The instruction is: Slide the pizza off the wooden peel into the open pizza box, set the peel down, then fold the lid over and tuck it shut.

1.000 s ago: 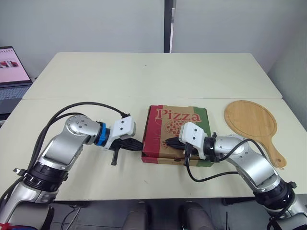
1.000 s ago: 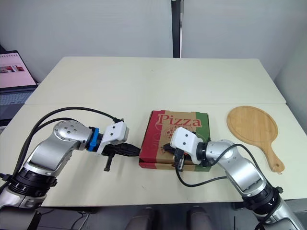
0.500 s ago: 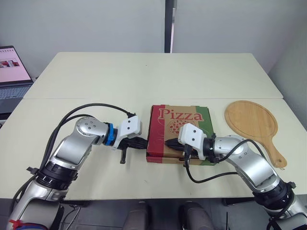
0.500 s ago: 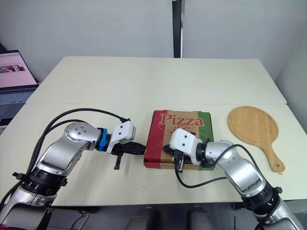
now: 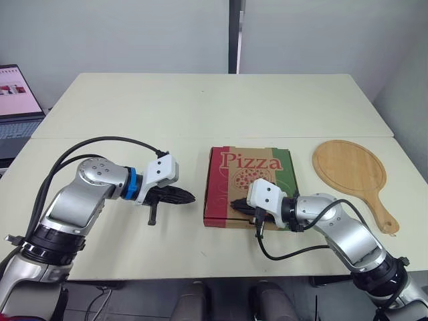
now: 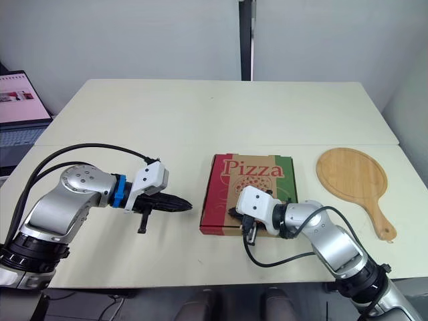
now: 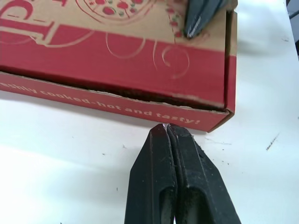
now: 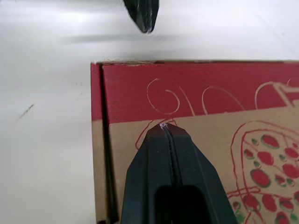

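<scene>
the pizza box (image 5: pixel 249 188) lies closed near the front of the pale tabletop (image 5: pixel 200 110), its printed lid (image 6: pixel 254 180) folded down flat. the wooden peel (image 5: pixel 350 172) lies flat on the tabletop just to the right of the box, apart from it, its handle pointing toward the front edge. an open laptop (image 5: pixel 16 107) sits at the far left. black cables (image 5: pixel 100 144) loop over the left arm, and another hangs off the right wrist.

the left hand (image 5: pixel 192 198) hovers low beside the box's left wall, clenched on nothing, with a strip of bare tabletop between its tip and the cardboard. the right hand (image 5: pixel 233 203) is also clenched empty, its tip resting on the lid near the front left corner.

the left wrist view shows the red side wall with the words "cooked-hot and tasty!" and a thin dark gap under the lid's edge. the right wrist view shows the black fingertips (image 8: pixel 163 133) pressed together on the brown part of the lid, just inside the red border.
</scene>
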Robot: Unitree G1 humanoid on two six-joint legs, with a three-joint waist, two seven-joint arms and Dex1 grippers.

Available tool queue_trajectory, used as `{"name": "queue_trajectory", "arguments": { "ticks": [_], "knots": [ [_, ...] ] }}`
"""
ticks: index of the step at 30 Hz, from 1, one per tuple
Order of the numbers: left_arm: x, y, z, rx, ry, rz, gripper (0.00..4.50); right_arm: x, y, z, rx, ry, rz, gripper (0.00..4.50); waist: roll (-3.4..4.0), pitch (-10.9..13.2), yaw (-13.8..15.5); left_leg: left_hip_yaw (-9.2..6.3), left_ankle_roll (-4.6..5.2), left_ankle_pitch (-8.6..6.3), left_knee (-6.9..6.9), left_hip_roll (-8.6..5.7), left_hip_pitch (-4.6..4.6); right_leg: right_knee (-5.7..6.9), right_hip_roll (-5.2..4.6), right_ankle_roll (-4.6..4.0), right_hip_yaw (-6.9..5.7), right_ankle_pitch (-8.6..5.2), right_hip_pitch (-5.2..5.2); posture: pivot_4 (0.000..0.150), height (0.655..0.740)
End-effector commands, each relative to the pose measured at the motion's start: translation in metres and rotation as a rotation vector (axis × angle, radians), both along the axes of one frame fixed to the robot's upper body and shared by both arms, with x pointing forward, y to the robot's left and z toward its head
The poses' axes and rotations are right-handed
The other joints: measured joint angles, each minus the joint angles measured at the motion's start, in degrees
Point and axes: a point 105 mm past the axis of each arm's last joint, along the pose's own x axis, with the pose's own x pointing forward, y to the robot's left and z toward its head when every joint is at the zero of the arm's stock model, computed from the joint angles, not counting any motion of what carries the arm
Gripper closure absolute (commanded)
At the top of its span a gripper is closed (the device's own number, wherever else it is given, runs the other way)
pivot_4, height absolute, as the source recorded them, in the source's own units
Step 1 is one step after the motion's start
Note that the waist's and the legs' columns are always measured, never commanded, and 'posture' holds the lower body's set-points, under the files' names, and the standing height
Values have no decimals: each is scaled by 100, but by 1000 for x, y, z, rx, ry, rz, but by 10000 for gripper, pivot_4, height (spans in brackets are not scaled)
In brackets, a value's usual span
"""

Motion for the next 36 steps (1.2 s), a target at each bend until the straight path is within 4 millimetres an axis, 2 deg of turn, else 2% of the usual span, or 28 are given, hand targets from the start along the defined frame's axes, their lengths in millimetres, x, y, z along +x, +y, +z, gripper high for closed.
{"name": "queue_trajectory", "arguments": {
  "ticks": [1, 9, 15, 19, 23, 27, 30, 33, 36],
  "knots": [
    [-1, -13, 6, -29, -47, -31, 45000, -2, -5, -11, -63, -7, 9, 44764, 0, 0, 1, -1, 0, 0, 0, 0, 1, 0, 0, 0, -1, 0, 1, 1500, 7400],
    [1, -38, -21, -35, -48, -41, 45000, -3, -7, -15, -77, -16, 10, 44764, -2, -1, 8, -2, 0, 0, 1, 0, 2, -1, 0, 0, -1, 0, 5, 1500, 7400],
    [2, -39, -37, 9, -27, -33, 45000, -2, -9, -16, -84, -17, 6, 44764, -1, -17, 30, -2, 0, 0, 1, -2, 11, -2, -1, 0, -2, 0, 17, 1500, 7400],
    [2, -39, -35, -2, -29, -30, 45000, -1, -10, -10, -55, -40, -4, 44764, -1, -29, 49, -2, 0, 0, 1, -2, 15, -4, -1, 0, -2, 0, 20, 1500, 7400],
    [5, -38, -11, -123, -35, 22, 45000, 10, -17, 20, 54, -124, -80, 44764, -2, -28, 49, -2, 0, 0, 1, -1, 13, -3, -1, 0, -2, 0, 18, 1500, 7400],
    [9, -20, 13, -226, -82, 128, 45000, 19, -39, 51, 158, -217, -194, 44764, -3, -27, 48, -2, 0, 0, 0, 0, 3, -1, -1, 0, 0, 0, 4, 1500, 7400],
    [14, 4, 23, -275, -119, 248, 45000, 20, -65, 65, 171, -255, -257, 44764, -3, -27, 50, -3, 0, 0, -4, 1, 3, -2, -2, 0, -1, 0, 3, 1500, 7400],
    [16, 37, 24, -292, -169, 396, 45000, 20, -103, 74, 159, -308, -362, 44764, -2, -27, 58, -2, 0, 0, -5, 0, 4, -4, -4, 0, 0, 0, 4, 1500, 7400],
    [15, 77, 15, -289, -216, 572, 45000, 13, -148, 68, 104, -276, -452, 44764, -2, -27, 100, 1, 0, -1, -7, 0, 4, -7, -8, 0, 0, 0, 6, 1500, 7400]
  ]
}}
